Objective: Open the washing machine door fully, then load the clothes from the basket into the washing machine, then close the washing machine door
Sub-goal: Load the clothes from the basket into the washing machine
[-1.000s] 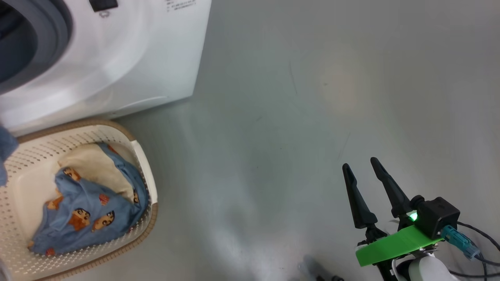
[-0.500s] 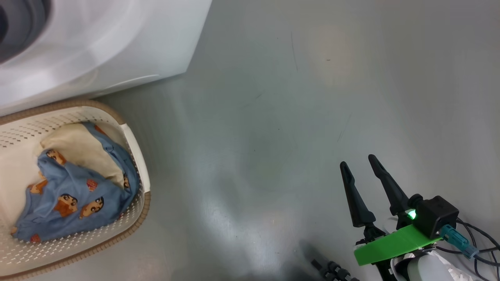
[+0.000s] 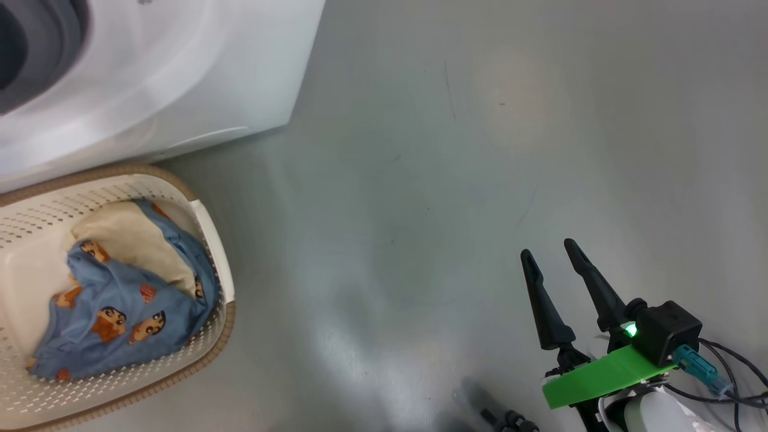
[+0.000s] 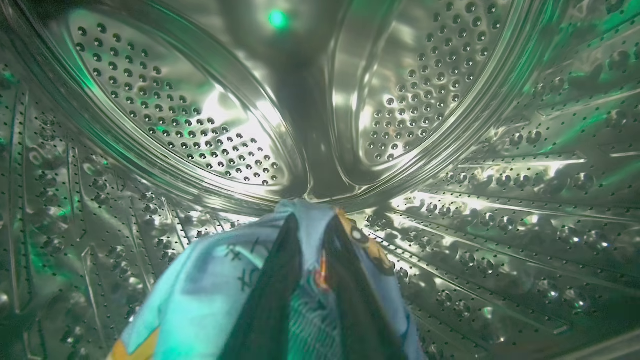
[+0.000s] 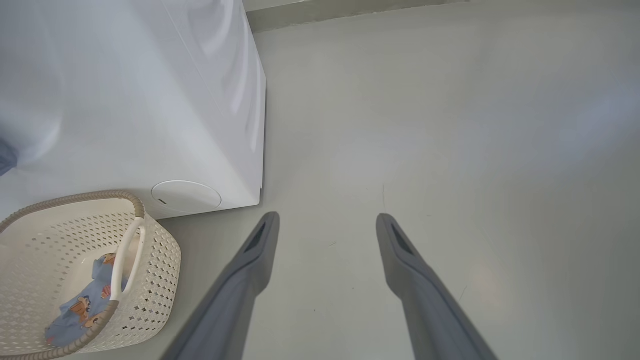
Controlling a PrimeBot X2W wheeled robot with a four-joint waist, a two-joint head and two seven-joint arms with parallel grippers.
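Note:
In the left wrist view my left gripper (image 4: 310, 222) is deep inside the washing machine's perforated steel drum (image 4: 200, 125). Its dark fingers stand close together with a light blue printed garment (image 4: 210, 295) caught between and draped over them. The white washing machine (image 3: 180, 72) stands at the upper left, with its grey gasket (image 3: 54, 30) at the corner. The door is out of view. The cream basket (image 3: 213, 342) sits in front of the machine and holds blue printed clothes (image 3: 120, 312) and a cream piece (image 3: 132, 246). My right gripper (image 3: 549, 252) hangs open over bare floor at the lower right.
Grey floor (image 3: 450, 180) stretches right of the machine and basket. The right wrist view shows the machine's side (image 5: 150, 100), the basket (image 5: 155, 280) with its white handle (image 5: 127, 250), and my right gripper (image 5: 327, 220) over the floor. Cables (image 3: 726, 372) trail at my right wrist.
The head view has shifted a little. A blue piece of cloth that hung at its left edge one second ago is gone from it. The right gripper stays open in the same place.

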